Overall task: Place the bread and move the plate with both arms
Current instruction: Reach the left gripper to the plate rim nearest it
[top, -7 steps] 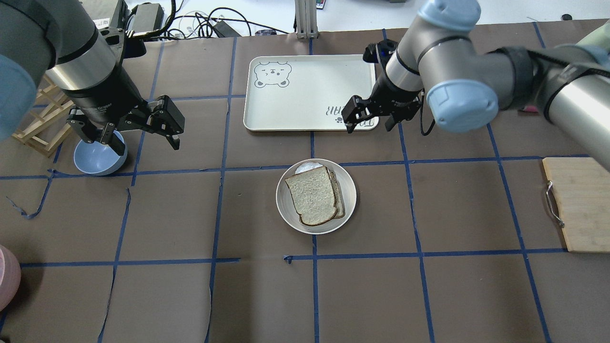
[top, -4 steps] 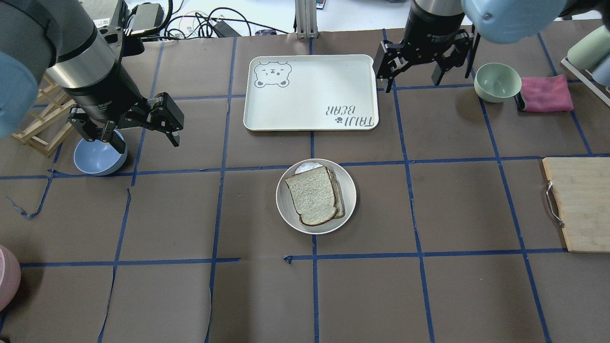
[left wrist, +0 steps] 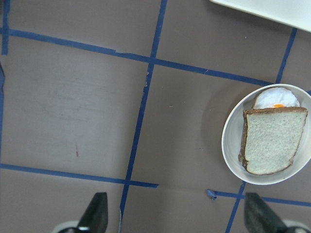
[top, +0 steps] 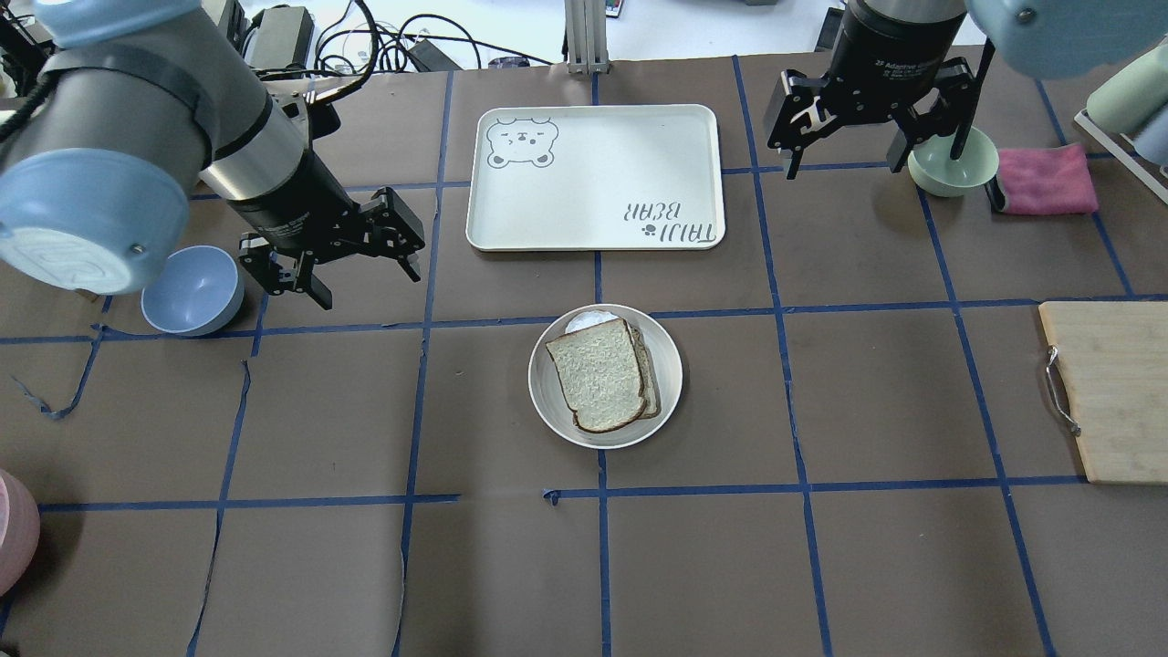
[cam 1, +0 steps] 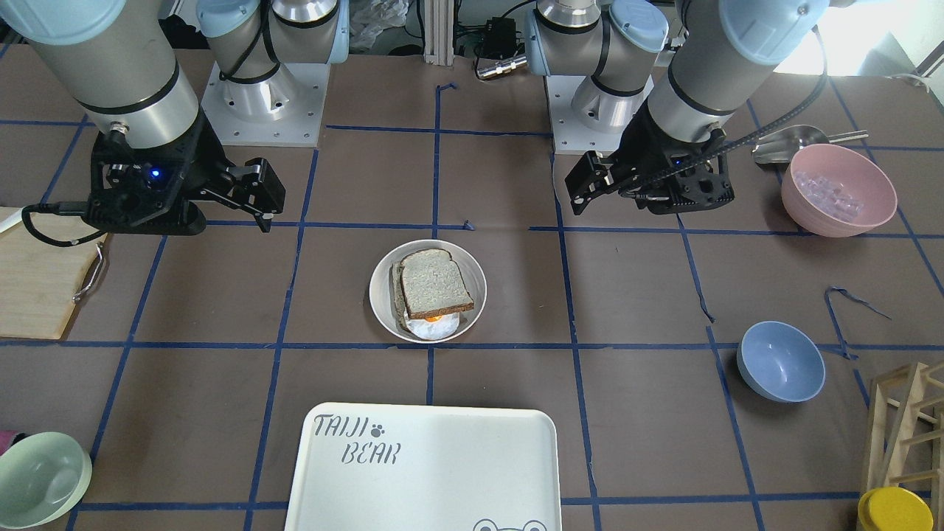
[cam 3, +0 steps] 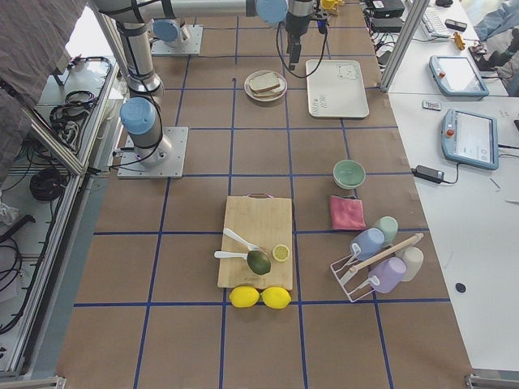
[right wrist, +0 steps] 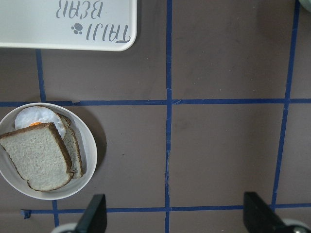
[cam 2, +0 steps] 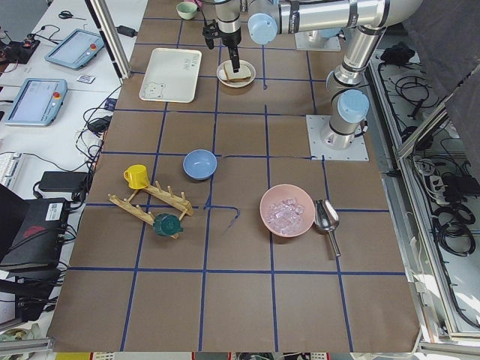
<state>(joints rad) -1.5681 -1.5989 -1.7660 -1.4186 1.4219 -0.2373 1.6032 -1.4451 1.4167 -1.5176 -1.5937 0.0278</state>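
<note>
The bread (top: 598, 374), a greyish-brown slice with a dark crust, lies on top of a second slice and a fried egg (top: 589, 321) on the round cream-white plate (top: 671, 374) at the table's middle. My left gripper (top: 370, 286) is open and empty, above the table to the plate's far left. My right gripper (top: 867, 164) is open and empty, beyond the plate to the right, beside the tray's right edge. The left wrist view shows the plate (left wrist: 228, 141) and bread (left wrist: 269, 141) ahead of the open left gripper (left wrist: 177, 218). The right wrist view shows the plate (right wrist: 90, 150) and bread (right wrist: 34, 155).
The TAIJI BEAR tray (top: 593, 178) lies just beyond the plate. A blue bowl (top: 192, 290) sits left of my left gripper. A pale green bowl (top: 949, 164) and pink cloth (top: 1045, 178) are by my right gripper. A wooden cutting board (top: 1109, 392) lies at the right edge.
My right arm has swung from the tray's near right corner to the far right, beside the green bowl. My left gripper has moved right, off the blue bowl. Plate and bread are unmoved.
</note>
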